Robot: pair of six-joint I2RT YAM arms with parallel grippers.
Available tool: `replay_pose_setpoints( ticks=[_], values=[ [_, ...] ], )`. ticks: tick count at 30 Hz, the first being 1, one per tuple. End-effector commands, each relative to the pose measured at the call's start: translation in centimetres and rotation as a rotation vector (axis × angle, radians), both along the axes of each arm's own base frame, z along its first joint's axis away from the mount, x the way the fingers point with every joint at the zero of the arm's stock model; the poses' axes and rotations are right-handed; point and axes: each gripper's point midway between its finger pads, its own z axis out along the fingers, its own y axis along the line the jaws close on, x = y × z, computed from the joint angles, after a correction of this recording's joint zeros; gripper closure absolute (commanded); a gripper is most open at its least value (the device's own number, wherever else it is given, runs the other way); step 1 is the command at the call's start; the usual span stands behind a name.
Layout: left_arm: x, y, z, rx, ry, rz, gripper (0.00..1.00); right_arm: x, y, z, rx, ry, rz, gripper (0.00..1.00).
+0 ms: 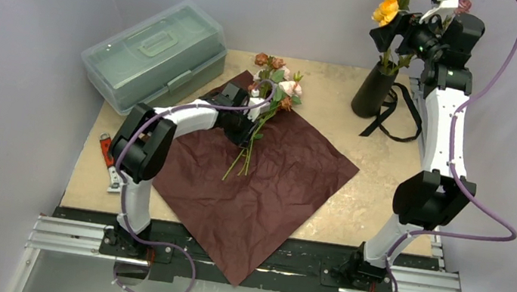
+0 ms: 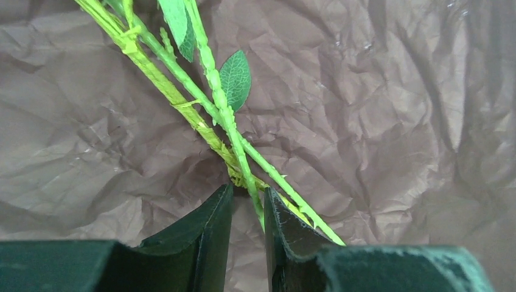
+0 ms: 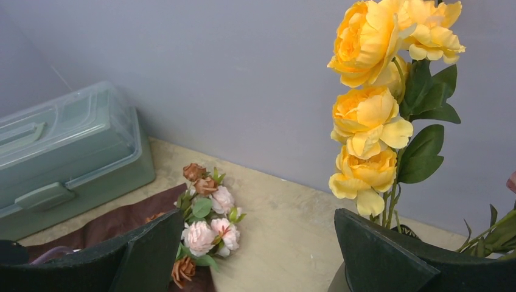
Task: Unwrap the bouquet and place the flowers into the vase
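The bouquet lies unwrapped. Its dark maroon paper (image 1: 265, 185) (image 2: 365, 121) is spread flat on the table. On it lie the pink, cream and dusky-red flowers (image 1: 280, 80) (image 3: 207, 222), blooms toward the far side. My left gripper (image 1: 249, 126) (image 2: 248, 188) is down over their green stems (image 2: 213, 103). Its jaws stand narrowly apart with one stem between them, and paper shows in the gap. The black vase (image 1: 374, 91) stands at the back right and holds yellow flowers (image 1: 390, 0) (image 3: 371, 115). My right gripper (image 1: 393, 31) (image 3: 258, 213) hangs wide open beside those blooms, holding nothing.
A translucent green-grey lidded box (image 1: 154, 51) (image 3: 61, 152) sits at the back left. A black ribbon (image 1: 397, 112) lies by the vase's foot. A red-handled tool (image 1: 108, 159) lies near the table's left edge. The paper's front corner overhangs the near edge.
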Motion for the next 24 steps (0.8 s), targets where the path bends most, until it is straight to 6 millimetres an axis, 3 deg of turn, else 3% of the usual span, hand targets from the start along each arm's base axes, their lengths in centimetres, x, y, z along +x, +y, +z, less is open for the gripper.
replay_pose_setpoints(
  ticks=[1,8,12,15,24],
  values=[
    [0.6,0.0,-0.5,0.031,-0.021,-0.013,0.76,-0.7,0.7,2.7,0.000,-0.058,0.019,0.02],
    [0.9,0.5,-1.4,0.084,-0.034,-0.007,0.82,-0.7,0.6,2.7,-0.006,-0.059,0.020,0.02],
    [0.8,0.5,-1.3,0.085,-0.030,0.004,0.92,-0.7,0.6,2.6,-0.004,-0.052,0.020,0.02],
    [0.9,-0.1,0.3,0.040,-0.040,0.025,1.00,-0.8,0.8,2.5,-0.003,-0.048,0.026,0.02],
    [1.6,-1.2,5.5,-0.103,-0.073,0.144,1.00,-2.5,2.4,-1.0,0.050,0.058,0.094,0.02]
  ],
)
